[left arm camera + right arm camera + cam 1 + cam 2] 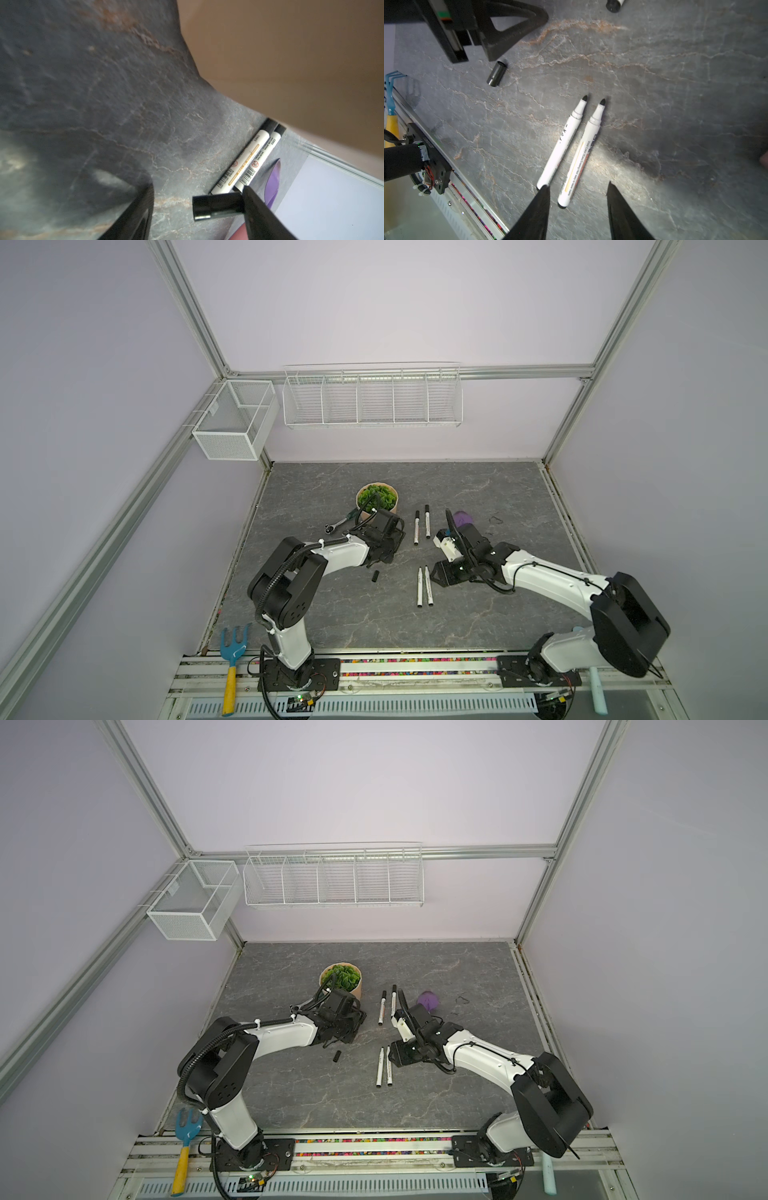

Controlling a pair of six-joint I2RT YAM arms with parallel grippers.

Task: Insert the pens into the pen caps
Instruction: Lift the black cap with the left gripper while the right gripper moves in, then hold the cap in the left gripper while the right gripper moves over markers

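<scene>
Two bare-tipped pens (pixel 420 587) (pixel 429 585) lie side by side near the middle of the desk (pixel 332 622), almost touching, with their dark tips toward the far edge. Two capped pens (pixel 417 528) (pixel 427 521) lie parallel a little closer to the far edge, their black caps at the far ends. A loose cap (pixel 375 576) rests on its side between the bare-tipped pair and the left edge, just beside the left arm's black head. In the left wrist view another cap (pixel 218 206) sits with one end against one of the left fingers (pixel 261 214). The other finger is well clear of it, so the left fingers are spread and grip nothing. The right fingers (pixel 533 214) are also parted and empty. They hang over the butt ends of the bare-tipped pens, with one pen's end in the gap and touching neither finger. A potted plant (pixel 376 499) stands toward the far edge, left of the capped pair. A ratchet wrench (pixel 343 522) lies to its left, partly hidden by the left arm. A purple scoop (pixel 463 517) lies right of the capped pens, behind the right arm.
</scene>
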